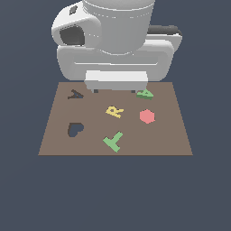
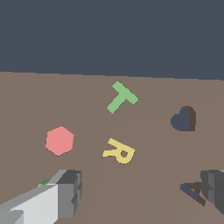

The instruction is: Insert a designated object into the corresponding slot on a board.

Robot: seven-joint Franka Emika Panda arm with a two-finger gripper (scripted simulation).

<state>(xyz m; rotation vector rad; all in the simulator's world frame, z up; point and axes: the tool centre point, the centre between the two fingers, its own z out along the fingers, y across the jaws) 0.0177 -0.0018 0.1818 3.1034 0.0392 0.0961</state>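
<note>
The green A-shaped piece (image 1: 145, 94) lies near the board's back edge on the exterior view's right, partly covered by the hand. In the wrist view only a green sliver of it (image 2: 43, 181) shows behind one finger (image 2: 65, 192). The dark A-shaped slot (image 1: 75, 94) sits at the back on the exterior view's left, and in the wrist view the slot (image 2: 194, 192) lies beside the other finger (image 2: 214, 188). My gripper (image 1: 115, 90) hovers low between piece and slot, open wide, with nothing inside the gripper (image 2: 142, 192). The brown board (image 1: 167, 135) carries everything.
On the board (image 2: 87, 87) also lie a yellow R (image 1: 114, 111), a red hexagon (image 1: 147, 116) and a green T (image 1: 113, 141). A dark heart-shaped cutout (image 1: 75, 129) is at the front on the exterior view's left. The arm's bulk looms over the back edge.
</note>
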